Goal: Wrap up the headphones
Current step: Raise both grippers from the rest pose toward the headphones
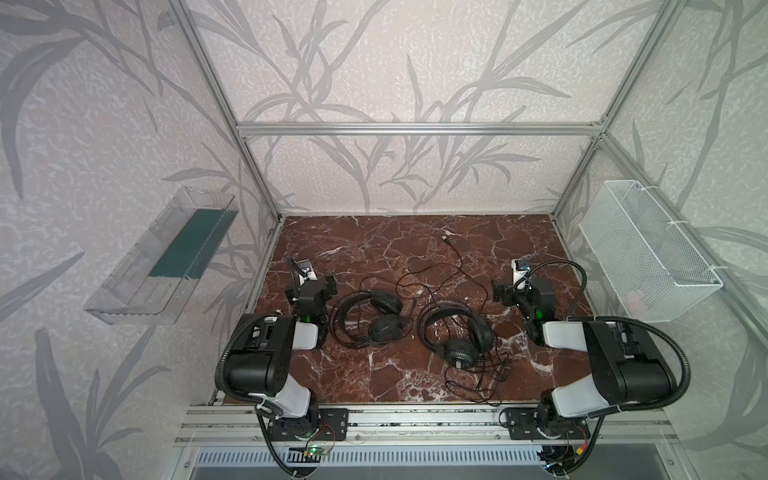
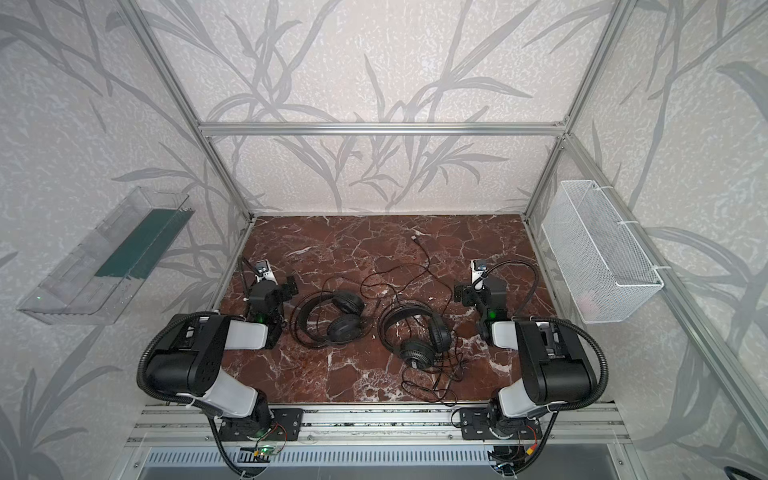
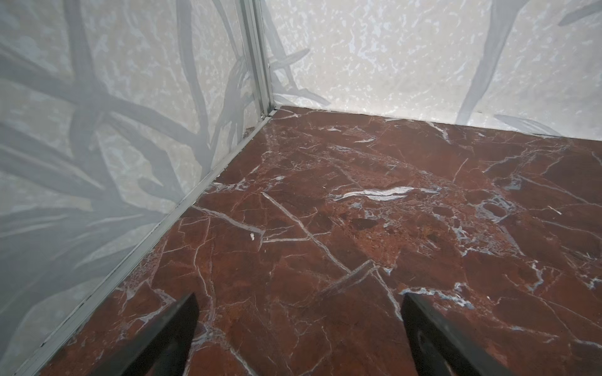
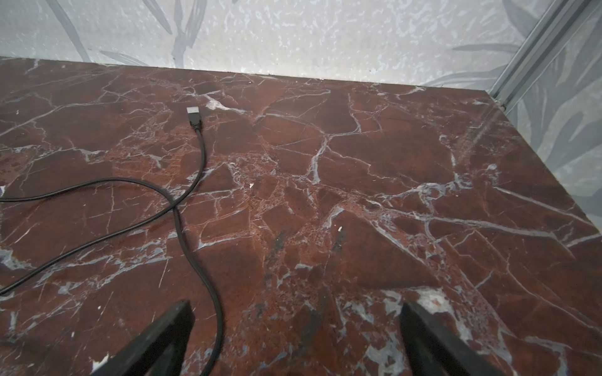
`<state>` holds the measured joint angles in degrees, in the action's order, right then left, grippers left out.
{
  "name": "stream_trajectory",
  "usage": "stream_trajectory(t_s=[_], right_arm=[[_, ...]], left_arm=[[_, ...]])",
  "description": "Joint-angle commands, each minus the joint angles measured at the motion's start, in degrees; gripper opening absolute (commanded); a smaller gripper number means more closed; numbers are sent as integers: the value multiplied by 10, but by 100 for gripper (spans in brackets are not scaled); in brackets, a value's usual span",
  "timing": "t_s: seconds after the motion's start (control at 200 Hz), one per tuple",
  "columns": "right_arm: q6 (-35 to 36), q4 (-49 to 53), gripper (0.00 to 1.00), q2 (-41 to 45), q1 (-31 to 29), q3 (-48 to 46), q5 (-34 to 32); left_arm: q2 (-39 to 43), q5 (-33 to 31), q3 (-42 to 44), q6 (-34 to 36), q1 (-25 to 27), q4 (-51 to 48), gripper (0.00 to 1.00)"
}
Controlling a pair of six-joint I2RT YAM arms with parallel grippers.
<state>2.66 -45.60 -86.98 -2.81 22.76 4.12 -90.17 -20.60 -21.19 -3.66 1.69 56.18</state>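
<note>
Two black headphones lie on the red marble table between my arms: one headset nearer the left arm, the other headset nearer the right arm. Their thin cables sprawl loose. One ends in a USB plug farther back, another piles up near the front edge. My left gripper is open over bare marble, facing the back left corner. My right gripper is open and empty. A stretch of cable runs on the table under it, close to one finger.
A clear plastic tray hangs on the left wall and a white wire basket on the right wall. Aluminium frame posts and walls close in the table on three sides. Both arm bases sit on the front rail.
</note>
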Motion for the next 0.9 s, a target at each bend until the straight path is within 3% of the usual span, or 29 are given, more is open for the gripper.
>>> stream_trajectory(t_s=[0.0, 0.895], right_arm=[[12, -7, 99, -7, -4, 11, 2], [8, -45, 99, -19, -4, 1, 0]], left_arm=[[-2, 6, 3, 2, -3, 6, 99], [-2, 6, 3, 2, -2, 7, 99]])
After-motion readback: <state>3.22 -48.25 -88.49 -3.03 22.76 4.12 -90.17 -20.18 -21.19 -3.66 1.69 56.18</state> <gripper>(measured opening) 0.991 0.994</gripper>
